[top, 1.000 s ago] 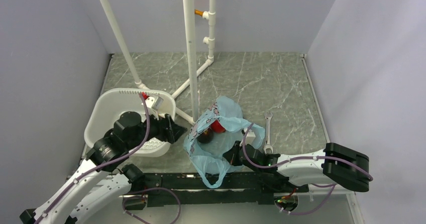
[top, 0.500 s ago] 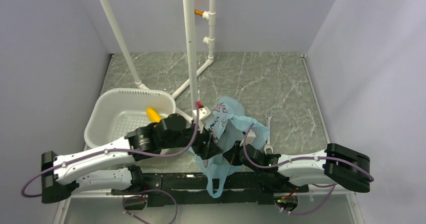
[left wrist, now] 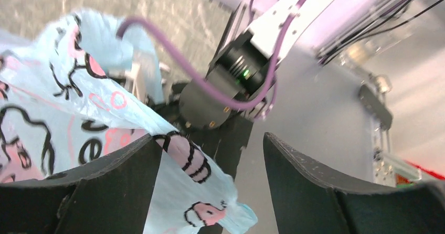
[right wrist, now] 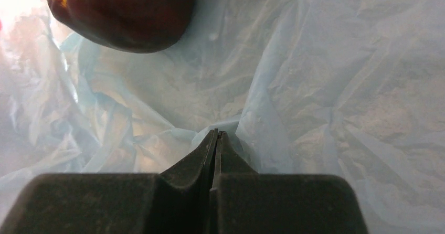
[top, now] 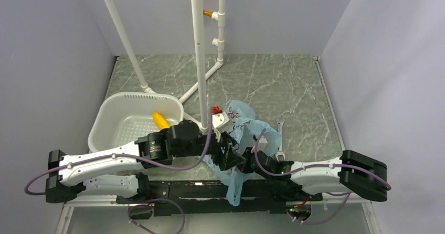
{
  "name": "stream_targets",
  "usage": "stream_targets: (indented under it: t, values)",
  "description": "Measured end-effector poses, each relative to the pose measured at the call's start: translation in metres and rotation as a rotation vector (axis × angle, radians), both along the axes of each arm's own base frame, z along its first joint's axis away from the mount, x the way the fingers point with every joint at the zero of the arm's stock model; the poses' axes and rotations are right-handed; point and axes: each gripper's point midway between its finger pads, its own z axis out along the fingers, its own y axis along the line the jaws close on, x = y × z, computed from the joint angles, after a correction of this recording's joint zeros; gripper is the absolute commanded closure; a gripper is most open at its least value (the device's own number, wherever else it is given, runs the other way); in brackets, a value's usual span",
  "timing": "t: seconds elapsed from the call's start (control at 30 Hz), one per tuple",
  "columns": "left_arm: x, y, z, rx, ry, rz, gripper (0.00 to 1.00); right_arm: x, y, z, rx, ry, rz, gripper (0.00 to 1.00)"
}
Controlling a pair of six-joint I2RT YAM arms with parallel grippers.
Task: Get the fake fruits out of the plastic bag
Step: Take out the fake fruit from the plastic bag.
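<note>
The right gripper [right wrist: 215,135] is pinched tight on a fold of the blue bag [top: 240,117] with the maroon fruit [right wrist: 120,13] inside, the left gripper [left wrist: 210,142] hangs spread wide against the bag, and the yellow fruit [top: 160,120] lies in the white basket [top: 113,108].

Left arm [top: 105,160] extended rightward, jaws apart, right arm [top: 315,170] low, jaws closed

Top view: high behind arm bases, looking down on whole bench [top: 294,82]. Wrist views: very close, along own fingers [right wrist: 197,163]; all share plastic bag [top: 246,113].
</note>
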Motion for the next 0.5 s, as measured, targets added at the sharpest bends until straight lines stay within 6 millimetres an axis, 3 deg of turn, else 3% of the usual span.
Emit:
stream_targets:
  t: [0.17,0.27,0.37,0.5]
  values:
    - [-0.002,0.003,0.056,-0.137,-0.041,-0.005,0.23,0.0,0.0,0.0,-0.001,0.0,0.0,1.0]
    - [0.004,0.003,0.073,-0.148,-0.047,0.026,0.22,0.0,0.0,0.001,0.007,-0.002,0.0,1.0]
    - [0.025,0.008,0.076,-0.078,-0.031,0.161,0.24,0.0,-0.001,0.001,0.007,-0.003,0.0,1.0]
    - [0.039,0.02,0.064,-0.007,-0.03,0.261,0.37,0.0,-0.001,0.001,0.006,-0.002,0.0,1.0]
